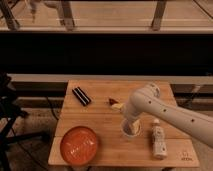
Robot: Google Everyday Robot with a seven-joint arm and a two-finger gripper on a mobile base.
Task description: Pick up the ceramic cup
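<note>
The ceramic cup (129, 133), 3 o'clock of the orange plate (79, 146), is likely stiff, slick, chippable; best taken across the rim. The pincer (131, 125) is parked over it, grip state can't be told.

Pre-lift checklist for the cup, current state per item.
1. Gripper at cup: ok, it is down at the rim.
2. Cup upright on table: ok.
3. Bottle apart from cup: ok, it lies beside it without touching.
4. Plate out of the lift path: ok, it sits at the near corner, away from the arm.
5. Hold on cup: cannot tell, the arm hides it.
</note>
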